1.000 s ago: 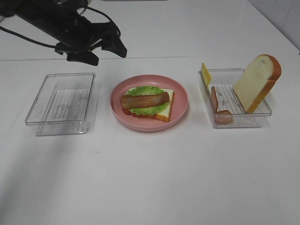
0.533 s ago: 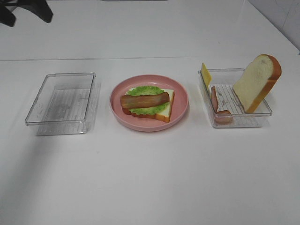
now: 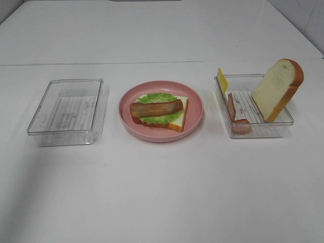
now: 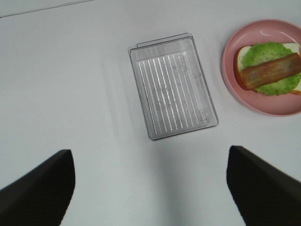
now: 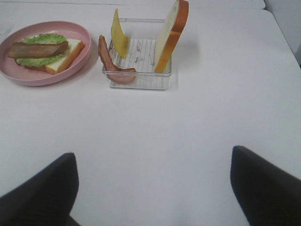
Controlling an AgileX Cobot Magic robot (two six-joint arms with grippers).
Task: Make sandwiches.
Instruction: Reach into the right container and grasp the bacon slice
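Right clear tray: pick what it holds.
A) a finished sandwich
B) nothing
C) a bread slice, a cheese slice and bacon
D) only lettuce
C: a bread slice leans in the right tray, with yellow cheese and a bacon strip at its other side.

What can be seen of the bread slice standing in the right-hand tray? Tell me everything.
The bread slice is a thick toy piece with a white, soft-looking face and an orange-brown crust around its domed top and sides. It stands on edge in the clear tray, tilted towards the tray's right side in the high view. It seems to rest against that wall, and its top rises well above the rim. The yellow cheese and bacon strip sit at the tray's other end, apart from it. Nothing grips it.
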